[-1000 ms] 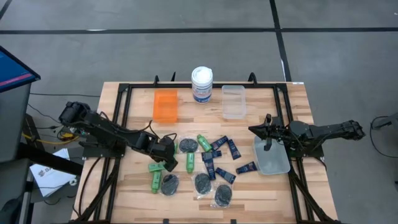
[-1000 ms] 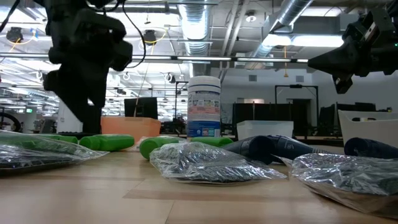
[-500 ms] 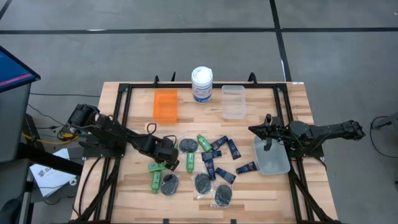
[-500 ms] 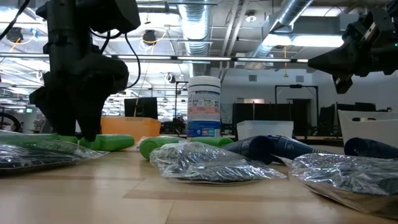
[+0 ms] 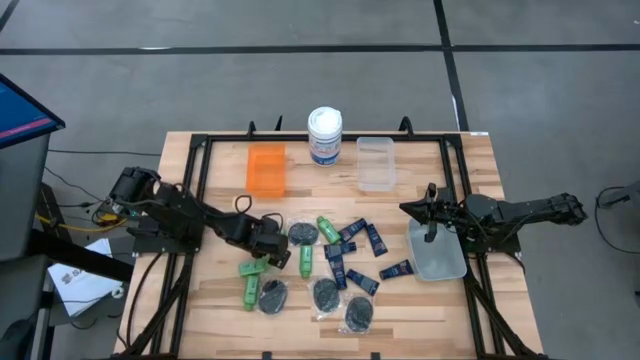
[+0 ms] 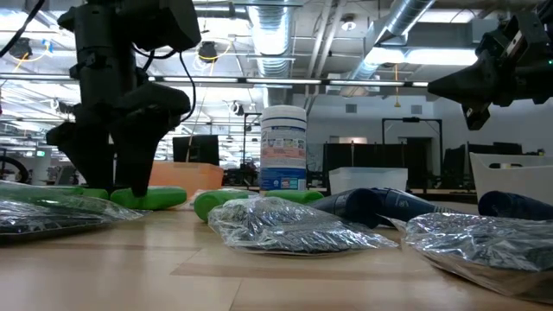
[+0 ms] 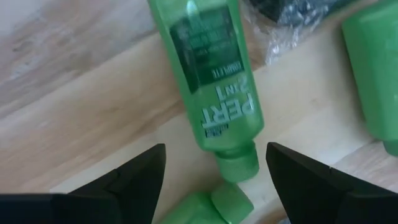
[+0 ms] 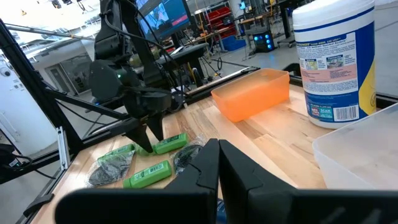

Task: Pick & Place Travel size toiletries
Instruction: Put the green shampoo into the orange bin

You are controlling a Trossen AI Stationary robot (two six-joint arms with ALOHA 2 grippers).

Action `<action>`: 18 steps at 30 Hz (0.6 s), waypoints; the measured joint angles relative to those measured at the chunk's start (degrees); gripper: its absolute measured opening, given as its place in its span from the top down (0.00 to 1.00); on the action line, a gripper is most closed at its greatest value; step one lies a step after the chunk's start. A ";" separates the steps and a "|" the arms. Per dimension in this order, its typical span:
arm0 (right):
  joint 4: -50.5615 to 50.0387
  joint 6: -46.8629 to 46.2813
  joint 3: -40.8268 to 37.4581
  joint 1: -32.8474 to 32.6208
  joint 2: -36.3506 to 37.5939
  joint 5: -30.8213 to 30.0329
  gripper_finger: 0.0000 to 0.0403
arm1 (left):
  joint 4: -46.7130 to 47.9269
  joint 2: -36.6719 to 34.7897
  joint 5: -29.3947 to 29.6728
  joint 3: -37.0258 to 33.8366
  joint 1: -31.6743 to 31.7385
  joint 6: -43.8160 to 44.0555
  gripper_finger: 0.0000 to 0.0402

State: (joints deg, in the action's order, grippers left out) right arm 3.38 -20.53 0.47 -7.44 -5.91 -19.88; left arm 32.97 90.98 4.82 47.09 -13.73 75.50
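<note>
Left gripper [image 7: 214, 163] is mine — fingers spread wide, low over a green bottle [image 7: 211, 81] on the table [image 5: 215, 305], one finger on each side of its cap, not gripping. More green bottles, navy tubes [image 5: 362, 282] and disc packets [image 5: 357, 314] lie scattered mid-table. Right gripper [image 5: 429, 211] hangs closed and empty above the clear tray [image 5: 437, 262] — well apart from the pile. Orange bin [image 5: 266, 169] and canister [image 5: 324, 135] sit at the far edge.

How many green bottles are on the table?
5 green bottles: two at the left claw, one in front of it, one right of it, one mid-table. Packets may hide more.
</note>
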 joint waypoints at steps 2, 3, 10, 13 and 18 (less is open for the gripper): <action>0.00 -0.02 0.00 0.00 0.00 -0.01 1.00 | 0.00 0.00 0.13 0.00 0.45 0.00 0.32; 0.00 -0.02 0.00 0.00 0.00 -0.01 1.00 | 0.01 0.00 0.20 0.00 0.62 0.00 0.32; 0.02 -0.01 0.00 -0.01 -0.01 -0.01 1.00 | -0.94 2.53 -2.11 0.17 0.18 0.20 0.32; 0.02 0.00 0.00 0.00 0.00 0.00 1.00 | -0.74 3.38 -2.52 0.37 -0.03 0.15 0.32; 0.00 -0.01 0.00 -0.01 0.00 0.00 1.00 | -0.55 3.08 -2.18 0.31 0.53 -0.08 0.34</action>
State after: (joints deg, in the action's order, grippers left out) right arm 3.38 -20.55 0.47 -7.45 -5.91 -19.88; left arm 32.42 94.06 2.64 47.40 -13.20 75.42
